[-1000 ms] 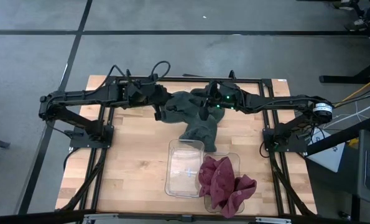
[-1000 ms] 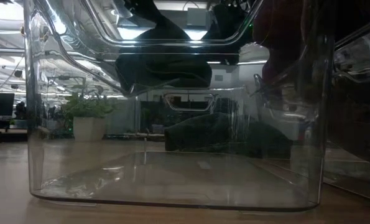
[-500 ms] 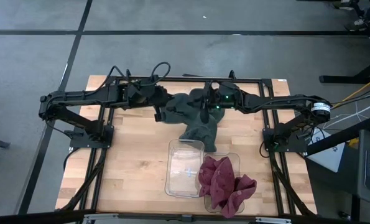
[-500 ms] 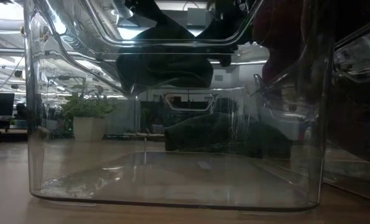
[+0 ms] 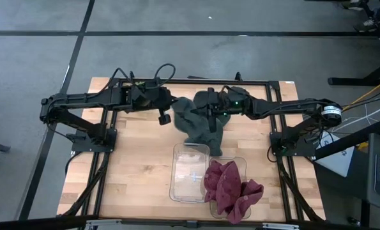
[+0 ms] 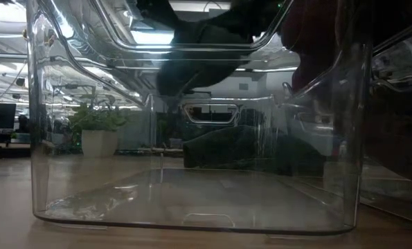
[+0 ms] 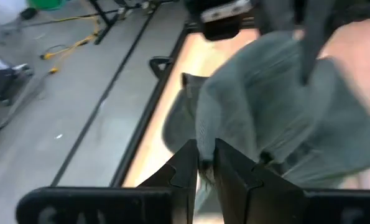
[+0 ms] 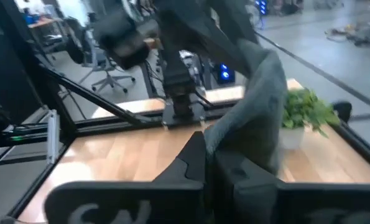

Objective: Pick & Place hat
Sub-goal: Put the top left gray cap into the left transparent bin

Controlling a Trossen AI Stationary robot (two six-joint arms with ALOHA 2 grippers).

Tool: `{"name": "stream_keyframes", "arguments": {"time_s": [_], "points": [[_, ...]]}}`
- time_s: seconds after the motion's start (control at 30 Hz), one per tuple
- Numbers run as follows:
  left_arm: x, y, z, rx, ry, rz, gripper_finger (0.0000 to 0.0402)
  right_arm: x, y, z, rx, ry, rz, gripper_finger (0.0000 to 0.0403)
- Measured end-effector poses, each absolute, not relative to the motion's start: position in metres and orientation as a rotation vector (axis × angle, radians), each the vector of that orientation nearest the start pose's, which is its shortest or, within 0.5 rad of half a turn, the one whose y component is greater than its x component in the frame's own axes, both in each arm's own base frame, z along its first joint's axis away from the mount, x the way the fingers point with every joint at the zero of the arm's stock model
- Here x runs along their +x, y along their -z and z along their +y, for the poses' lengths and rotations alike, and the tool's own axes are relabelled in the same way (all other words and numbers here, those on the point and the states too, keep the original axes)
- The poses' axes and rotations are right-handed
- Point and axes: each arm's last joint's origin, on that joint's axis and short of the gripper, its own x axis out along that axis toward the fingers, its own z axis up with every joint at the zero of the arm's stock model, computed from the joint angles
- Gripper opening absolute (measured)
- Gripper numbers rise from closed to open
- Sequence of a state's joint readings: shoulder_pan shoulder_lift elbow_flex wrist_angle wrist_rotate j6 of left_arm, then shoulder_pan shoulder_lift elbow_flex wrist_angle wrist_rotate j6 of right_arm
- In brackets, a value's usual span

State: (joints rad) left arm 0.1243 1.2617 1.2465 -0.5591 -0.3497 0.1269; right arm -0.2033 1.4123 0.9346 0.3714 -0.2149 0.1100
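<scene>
The grey hat (image 5: pixel 201 121), soft and limp, hung above the tabletop (image 5: pixel 138 160), one edge pinched by the clenched right pincer, the left pincer (image 5: pixel 166 118) opening, best held by its folded brim.

In the low view, the clear bin (image 6: pixel 192 173) blocks the grey hat (image 6: pixel 199 76), its upper part cut off.

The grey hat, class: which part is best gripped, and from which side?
Grip the grey hat by its upper fabric edge, from either side, as the right gripper does. It is limp cloth hanging downward, so a pinched fold probably holds best.
</scene>
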Motion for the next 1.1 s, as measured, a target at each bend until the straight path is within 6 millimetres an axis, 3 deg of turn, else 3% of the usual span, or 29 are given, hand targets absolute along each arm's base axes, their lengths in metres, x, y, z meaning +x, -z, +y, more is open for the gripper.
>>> {"name": "stream_keyframes", "arguments": {"time_s": [0.3, 0.53, 0.83, 1.1], "points": [[0.253, -0.357, 0.056, 0.183, -0.730, 0.647, 0.0083, 0.318, -0.335, -0.050, 0.044, -0.086, 0.008, 0.0002], [0.238, -0.347, 0.065, 0.110, -0.837, 0.769, 0.0085, 0.322, -0.356, -0.032, 0.005, -0.124, 0.077, 0.0001], [0.228, -0.344, 0.056, 0.028, -0.862, 0.807, 0.0083, 0.323, -0.380, 0.008, 0.004, -0.006, 0.105, 0.0001], [0.194, -0.361, 0.047, 0.154, -0.856, 0.828, 0.0080, 0.319, -0.382, 0.058, 0.174, 0.200, 0.079, 0.0001]]}}
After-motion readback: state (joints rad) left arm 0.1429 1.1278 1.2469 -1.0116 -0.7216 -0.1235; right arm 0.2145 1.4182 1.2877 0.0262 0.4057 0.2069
